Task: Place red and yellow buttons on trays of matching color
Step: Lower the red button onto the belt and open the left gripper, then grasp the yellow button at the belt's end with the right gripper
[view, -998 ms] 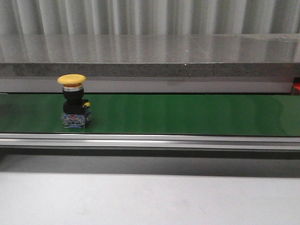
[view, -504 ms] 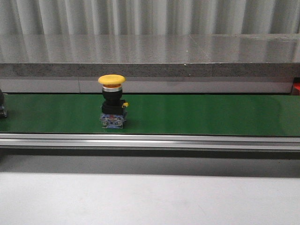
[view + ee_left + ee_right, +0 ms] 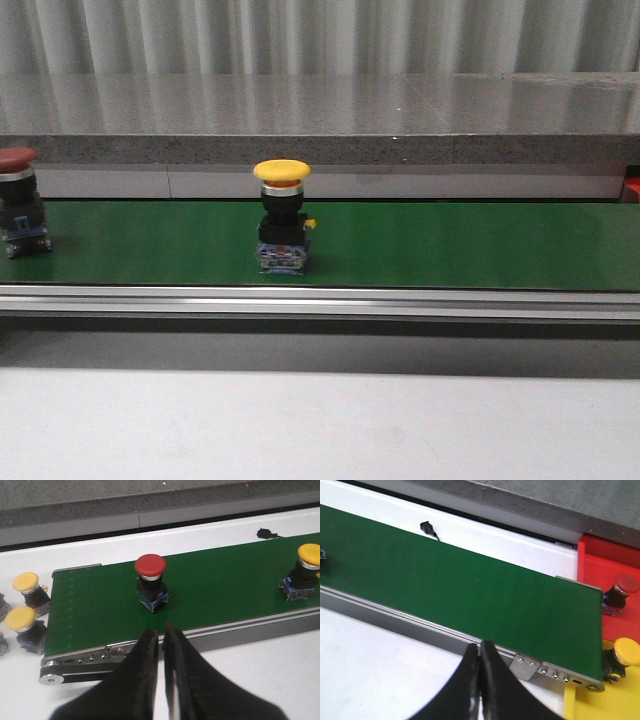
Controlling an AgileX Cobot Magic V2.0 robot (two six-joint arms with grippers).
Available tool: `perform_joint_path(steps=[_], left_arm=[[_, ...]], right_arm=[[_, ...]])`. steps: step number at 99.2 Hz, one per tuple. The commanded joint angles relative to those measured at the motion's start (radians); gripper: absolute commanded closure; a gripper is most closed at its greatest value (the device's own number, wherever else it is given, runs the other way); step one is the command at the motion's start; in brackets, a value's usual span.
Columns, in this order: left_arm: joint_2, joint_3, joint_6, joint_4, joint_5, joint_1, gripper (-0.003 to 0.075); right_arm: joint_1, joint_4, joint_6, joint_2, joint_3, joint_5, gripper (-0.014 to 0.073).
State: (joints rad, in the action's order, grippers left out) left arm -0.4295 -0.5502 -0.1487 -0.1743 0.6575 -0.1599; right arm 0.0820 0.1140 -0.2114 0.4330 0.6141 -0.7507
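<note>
My left gripper (image 3: 160,637) hangs over the white table (image 3: 280,665) just short of the near rail of the green belt (image 3: 100,615), its two black fingers (image 3: 145,655) drawn narrow with only a thin slit between them and nothing in it. Straight beyond those tips, past the rail, a red button (image 3: 151,580) stands upright on the belt, well clear of my fingers. Further along the same belt, off to one side of that gripper, a yellow button (image 3: 305,572) also stands upright; in the front view it sits near the middle of the belt (image 3: 280,225) with the red one at the left edge (image 3: 18,215). Past the belt's end roller, two spare yellow buttons (image 3: 27,587) rest on the table. My right gripper (image 3: 479,652) hovers before the rail at the belt's other end, fingers pressed together and empty. Beyond them the belt is bare green, and past its end lie a yellow tray (image 3: 600,705) carrying a yellow-capped button (image 3: 625,652) and, further off, a red tray (image 3: 600,560) carrying a red-capped button (image 3: 622,590).
</note>
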Motion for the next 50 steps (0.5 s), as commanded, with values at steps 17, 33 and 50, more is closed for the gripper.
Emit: perform_joint_path(steps=[17,33,50], left_arm=[[0.028,-0.023,-0.001,-0.018,-0.077,-0.009,0.0726],[0.028,-0.023,-0.001,-0.018,-0.077,-0.009,0.0726],[0.028,-0.023,-0.001,-0.018,-0.077,-0.009,0.0726]], right_arm=[[0.093,0.023,-0.002,0.370,0.260,-0.067,0.0543],[0.167,0.071,-0.002,0.575,0.404,-0.139,0.0188],[0.248,0.086,-0.002,0.768,0.542,-0.197,-0.0055]])
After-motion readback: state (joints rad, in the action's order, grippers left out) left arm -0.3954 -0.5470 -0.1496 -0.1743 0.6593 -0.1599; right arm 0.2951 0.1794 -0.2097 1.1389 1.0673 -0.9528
